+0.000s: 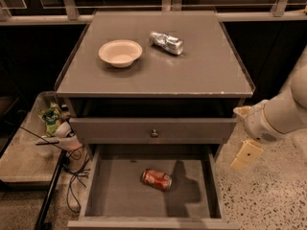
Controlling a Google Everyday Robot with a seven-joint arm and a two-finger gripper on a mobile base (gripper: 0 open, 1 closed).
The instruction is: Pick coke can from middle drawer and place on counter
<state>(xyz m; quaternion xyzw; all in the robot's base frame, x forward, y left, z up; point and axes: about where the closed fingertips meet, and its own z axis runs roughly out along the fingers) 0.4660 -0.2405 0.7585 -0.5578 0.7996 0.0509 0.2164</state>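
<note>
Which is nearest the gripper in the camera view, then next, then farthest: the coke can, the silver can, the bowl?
The gripper hangs to the right of the open middle drawer.
1. The coke can, lying in the drawer, to the gripper's lower left.
2. The silver can, on the counter, rear centre.
3. The bowl, on the counter, farther left.

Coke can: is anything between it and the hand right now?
Only the low right wall of the drawer. The coke can lies uncovered on the drawer floor. The hand hangs outside that wall, to the right, so coming in from above looks clear.
</note>
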